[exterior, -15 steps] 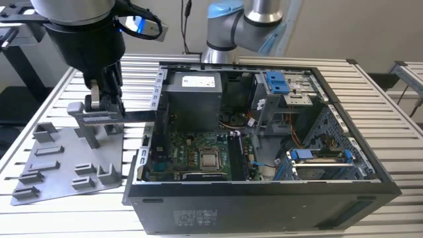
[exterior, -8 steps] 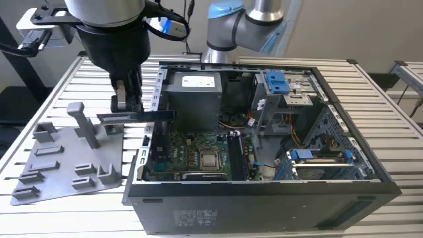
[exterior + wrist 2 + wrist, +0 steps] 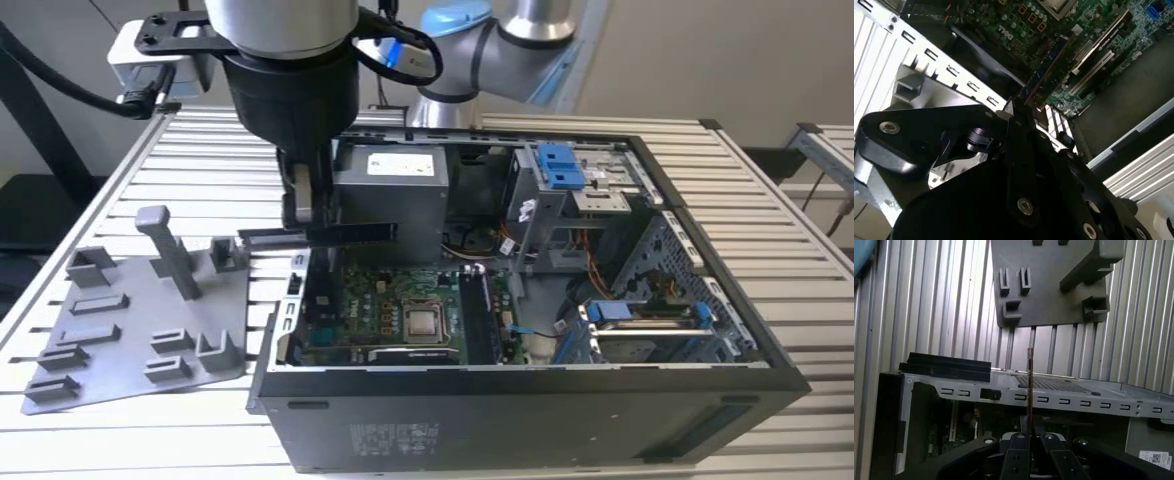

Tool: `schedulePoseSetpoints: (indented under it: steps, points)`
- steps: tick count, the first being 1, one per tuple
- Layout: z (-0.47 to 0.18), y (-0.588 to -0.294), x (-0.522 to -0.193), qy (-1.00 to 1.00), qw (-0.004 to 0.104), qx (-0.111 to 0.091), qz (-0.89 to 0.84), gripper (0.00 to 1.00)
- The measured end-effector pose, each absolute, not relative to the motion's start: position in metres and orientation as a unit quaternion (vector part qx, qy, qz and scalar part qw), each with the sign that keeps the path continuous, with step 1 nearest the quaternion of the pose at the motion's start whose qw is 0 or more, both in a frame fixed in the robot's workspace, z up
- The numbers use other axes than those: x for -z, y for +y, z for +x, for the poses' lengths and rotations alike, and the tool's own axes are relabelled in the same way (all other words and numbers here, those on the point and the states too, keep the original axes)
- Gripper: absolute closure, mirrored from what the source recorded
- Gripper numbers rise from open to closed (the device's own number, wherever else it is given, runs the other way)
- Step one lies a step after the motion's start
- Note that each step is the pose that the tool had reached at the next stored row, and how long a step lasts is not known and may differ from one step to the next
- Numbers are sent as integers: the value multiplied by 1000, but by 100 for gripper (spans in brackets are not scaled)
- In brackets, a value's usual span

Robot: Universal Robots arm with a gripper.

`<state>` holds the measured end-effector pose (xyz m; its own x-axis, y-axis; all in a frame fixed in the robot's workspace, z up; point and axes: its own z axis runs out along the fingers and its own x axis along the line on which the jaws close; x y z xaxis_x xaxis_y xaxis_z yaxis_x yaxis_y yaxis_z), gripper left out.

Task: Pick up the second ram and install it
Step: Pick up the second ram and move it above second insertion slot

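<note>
Protruding from the pincer, tight-clamped on it over the open case: the second ram.

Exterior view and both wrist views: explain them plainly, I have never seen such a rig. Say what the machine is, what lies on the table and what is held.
The machine is a robot arm with two jaws at its tip. The exterior view comes from a camera off the arm; both wrist views come from cameras riding on it. On the slatted metal table stand an open computer case and a grey fixture plate. The jaws are shut on a thin memory stick, held over the case; the second wrist view shows the motherboard beyond it.
</note>
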<state>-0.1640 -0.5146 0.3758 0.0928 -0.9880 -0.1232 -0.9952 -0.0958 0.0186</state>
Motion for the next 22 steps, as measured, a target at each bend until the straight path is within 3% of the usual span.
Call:
schedulePoseSetpoints:
  steps: [22]
  points:
    - [-95, -516, -376, 671, 38, -55, -738, 86]
